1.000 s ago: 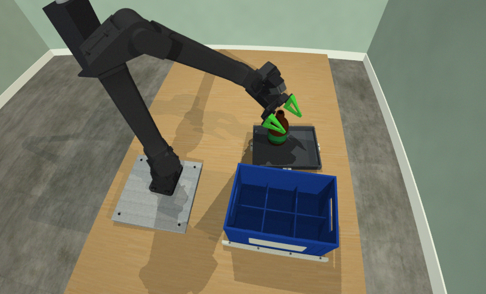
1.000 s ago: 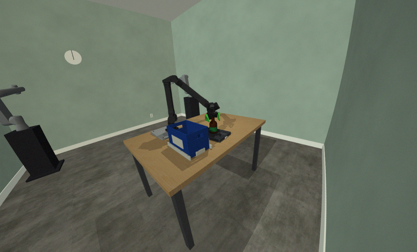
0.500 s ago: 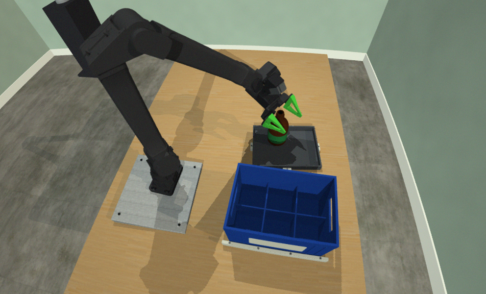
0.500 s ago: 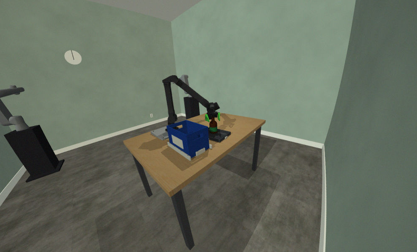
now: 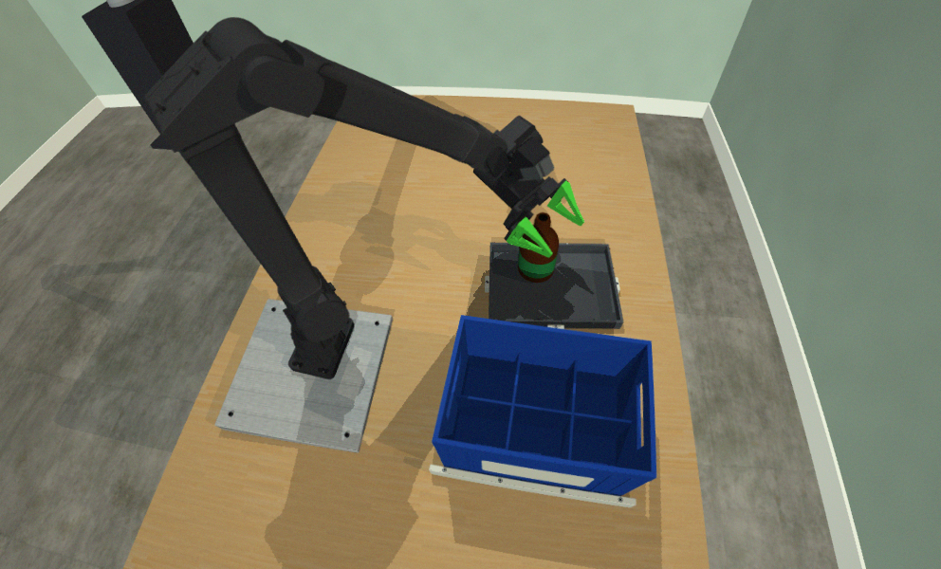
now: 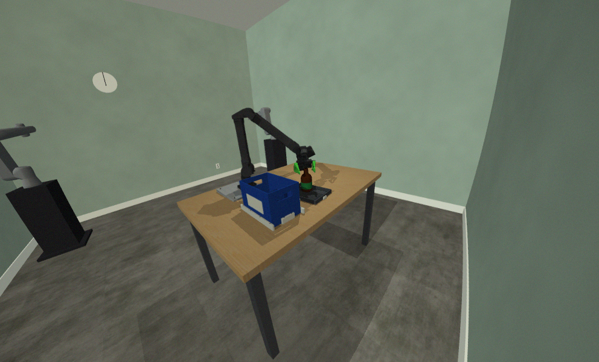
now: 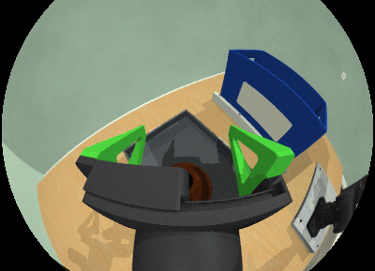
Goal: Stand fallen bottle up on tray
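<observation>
A brown bottle point(image 5: 535, 253) with a green label stands upright on the dark grey tray point(image 5: 553, 285), near the tray's far left corner. My gripper point(image 5: 546, 220) with green fingers is open, and the fingers stand on either side of the bottle's neck without pressing on it. In the exterior view the bottle point(image 6: 305, 180) stands upright under the gripper point(image 6: 304, 166). In the wrist view the bottle's mouth point(image 7: 195, 182) shows between the spread fingers, partly hidden by the gripper body.
The blue crate point(image 5: 544, 405) with several empty compartments stands just in front of the tray. The arm's grey base plate point(image 5: 305, 373) lies to the left. The table's right edge is a short way to the right of the tray.
</observation>
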### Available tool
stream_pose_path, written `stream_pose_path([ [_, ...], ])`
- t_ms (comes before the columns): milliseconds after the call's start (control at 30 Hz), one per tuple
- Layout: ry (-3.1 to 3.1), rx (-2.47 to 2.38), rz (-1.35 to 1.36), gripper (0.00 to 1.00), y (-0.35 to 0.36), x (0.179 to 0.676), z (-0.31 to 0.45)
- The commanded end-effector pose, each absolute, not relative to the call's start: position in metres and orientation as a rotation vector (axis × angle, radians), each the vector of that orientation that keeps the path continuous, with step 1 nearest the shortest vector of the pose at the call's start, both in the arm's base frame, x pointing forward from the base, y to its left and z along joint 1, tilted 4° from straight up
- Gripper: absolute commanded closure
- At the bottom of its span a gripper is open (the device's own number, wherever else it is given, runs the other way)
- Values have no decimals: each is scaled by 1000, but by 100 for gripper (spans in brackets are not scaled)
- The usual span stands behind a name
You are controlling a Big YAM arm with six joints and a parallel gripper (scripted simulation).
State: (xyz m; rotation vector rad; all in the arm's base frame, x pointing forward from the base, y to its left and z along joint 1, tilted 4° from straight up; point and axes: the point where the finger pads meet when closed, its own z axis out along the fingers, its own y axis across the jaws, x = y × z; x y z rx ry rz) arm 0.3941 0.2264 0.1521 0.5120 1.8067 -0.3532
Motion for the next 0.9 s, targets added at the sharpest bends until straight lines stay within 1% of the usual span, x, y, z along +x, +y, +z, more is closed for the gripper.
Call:
stream_pose_path([
  [0, 1772, 560, -280, 0, 243, 404, 187],
  [333, 1771, 558, -276, 0, 244, 401, 210],
  [433, 1779, 549, -293, 0, 244, 403, 204],
  [867, 1772, 557, -273, 0, 244, 398, 245],
])
